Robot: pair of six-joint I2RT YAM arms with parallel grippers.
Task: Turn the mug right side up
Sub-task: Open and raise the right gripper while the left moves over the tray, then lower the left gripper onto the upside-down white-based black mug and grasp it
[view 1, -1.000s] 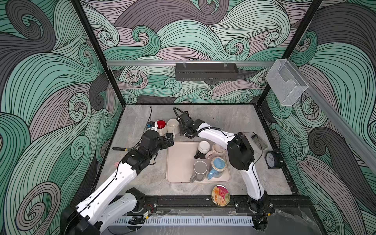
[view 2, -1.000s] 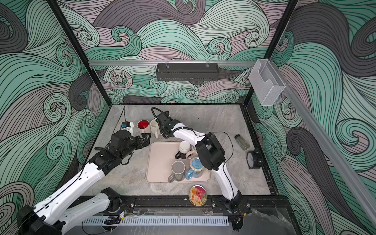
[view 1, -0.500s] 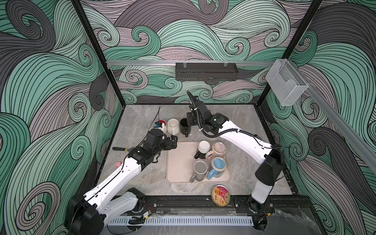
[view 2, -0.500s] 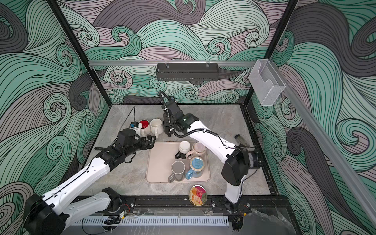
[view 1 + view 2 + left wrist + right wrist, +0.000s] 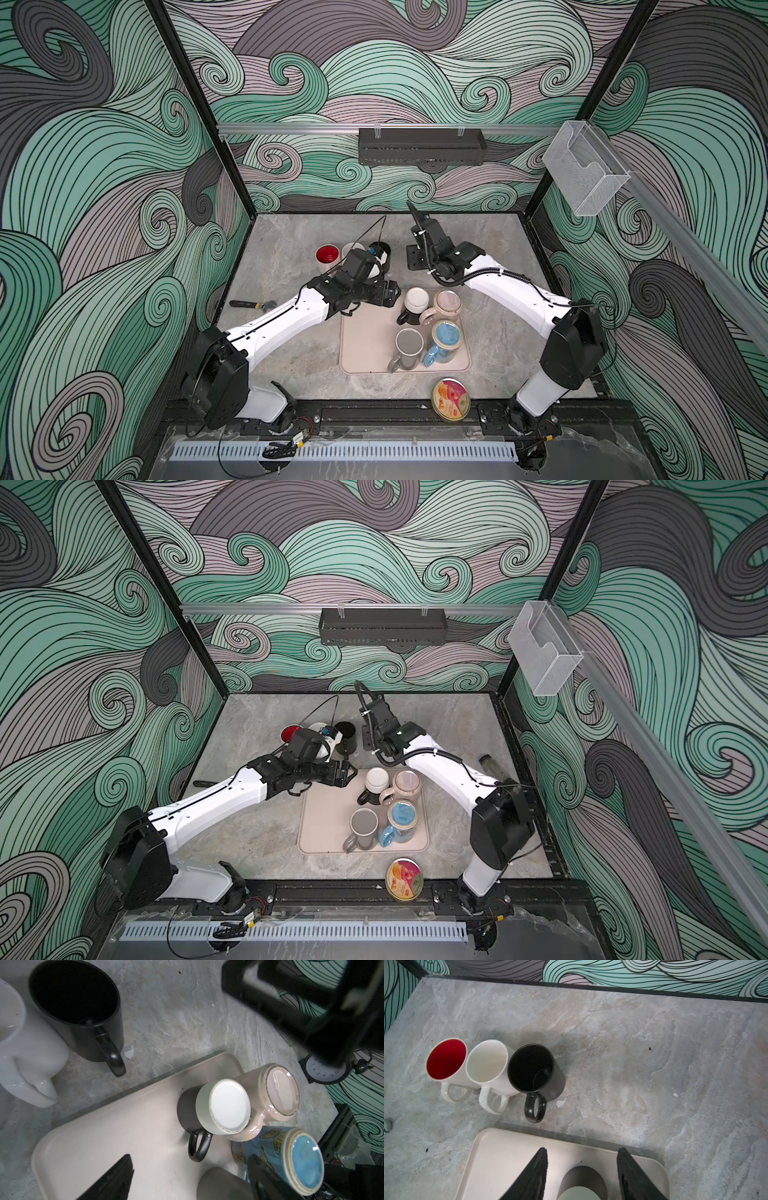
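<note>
On the beige tray (image 5: 365, 345) stand upside-down mugs: a black one with a white base (image 5: 416, 300), a pink one (image 5: 448, 304) and a blue butterfly one (image 5: 445, 340). A grey mug (image 5: 409, 345) is beside them; which way up it is I cannot tell. My left gripper (image 5: 390, 293) hovers open over the tray's far left corner, next to the black-and-white mug (image 5: 223, 1105). My right gripper (image 5: 415, 258) hangs open behind the tray, with that mug's base (image 5: 579, 1192) low between its fingers, untouched. A black mug (image 5: 532, 1068) stands upright on the table.
Upright red-lined (image 5: 327, 254) and white (image 5: 352, 249) mugs stand left of the black one (image 5: 380, 250). A wrench (image 5: 251, 304) lies at the left, a round printed tin (image 5: 451, 400) at the front edge, a small clock (image 5: 324, 1070) at the right wall.
My right gripper let go of the black mug, which now stands upright, then rose and drew away to the right. My left arm swung right, over the tray's corner.
</note>
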